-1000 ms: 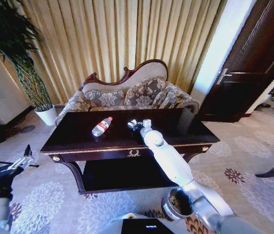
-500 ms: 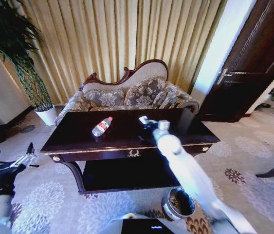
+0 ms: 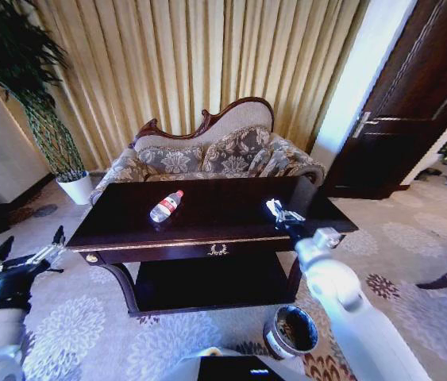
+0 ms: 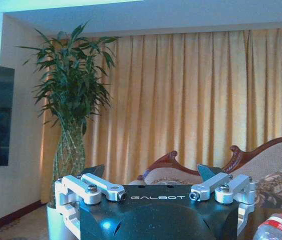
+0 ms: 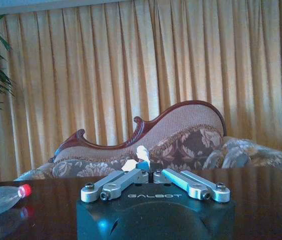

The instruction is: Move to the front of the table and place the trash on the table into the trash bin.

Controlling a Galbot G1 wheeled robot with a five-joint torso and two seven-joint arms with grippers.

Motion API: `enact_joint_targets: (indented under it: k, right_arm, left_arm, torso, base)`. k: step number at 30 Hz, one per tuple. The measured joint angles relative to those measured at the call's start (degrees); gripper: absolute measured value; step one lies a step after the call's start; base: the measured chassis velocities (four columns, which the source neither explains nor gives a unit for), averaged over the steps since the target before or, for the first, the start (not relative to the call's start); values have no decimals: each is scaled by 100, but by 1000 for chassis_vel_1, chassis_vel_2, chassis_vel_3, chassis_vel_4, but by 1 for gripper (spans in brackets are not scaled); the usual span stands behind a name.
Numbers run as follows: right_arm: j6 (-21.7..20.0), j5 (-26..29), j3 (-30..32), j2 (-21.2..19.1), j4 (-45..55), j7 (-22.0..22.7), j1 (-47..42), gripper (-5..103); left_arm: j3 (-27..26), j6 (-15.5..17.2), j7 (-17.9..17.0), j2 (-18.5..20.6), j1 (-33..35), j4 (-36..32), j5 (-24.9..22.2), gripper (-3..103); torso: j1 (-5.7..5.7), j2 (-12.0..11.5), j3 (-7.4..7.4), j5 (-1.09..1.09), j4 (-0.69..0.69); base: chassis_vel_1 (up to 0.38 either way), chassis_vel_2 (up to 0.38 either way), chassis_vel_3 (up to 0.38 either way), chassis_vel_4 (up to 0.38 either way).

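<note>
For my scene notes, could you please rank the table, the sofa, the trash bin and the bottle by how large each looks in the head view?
1. table
2. sofa, though it stands farther from the camera, so its true size against the table is unsure
3. trash bin
4. bottle

The right arm hides part of the trash bin (image 3: pixel 290 332); the bottle (image 5: pixel 0 198) is edge-cropped only in the wrist views.

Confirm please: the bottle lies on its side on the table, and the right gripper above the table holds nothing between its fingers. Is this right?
Not fully. The bottle does lie on its side on the table, but the right gripper, over the table's right part, is shut on a white paper scrap. The right wrist view shows the scrap pinched at its fingertips.
</note>
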Motion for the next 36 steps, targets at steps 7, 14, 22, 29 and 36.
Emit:
enact_joint_targets:
  k: [7,14,22,29,36]
  right_arm:
    - [233,-122,424,185,268,-28,-689,0]
    - [258,-338,397,408,344,-29,-833,0]
    - [272,-741,116,550,251,-23,-770,0]
    - [274,-791,27,619,-174,-26,-652,0]
    - [278,-757,84,541,-1634,-196,-645,0]
  left_arm:
    - [42,50,5,102,13,0,-39,100]
    - [81,51,37,114,-63,0,-36,100]
    - [53,-4,44,88,-48,0,-15,100]
    - [27,-24,47,89,-42,0,-13,100]
    - [36,-25,55,70,-91,0,-7,100]
  torso:
    - [0,0,1,1,0]
    - [3,-1,1,1,0]
    - [1,-1,1,1,1]
    - [-4,3,-2,0,-1]
    - [7,-5,4,3,-1]
  base:
    - [0,0,0,0]
    - [41,-27,-45,37]
    - [151,-162,-151,160]
    - [103,-108,-109,97]
    - [-11,21,21,-22]
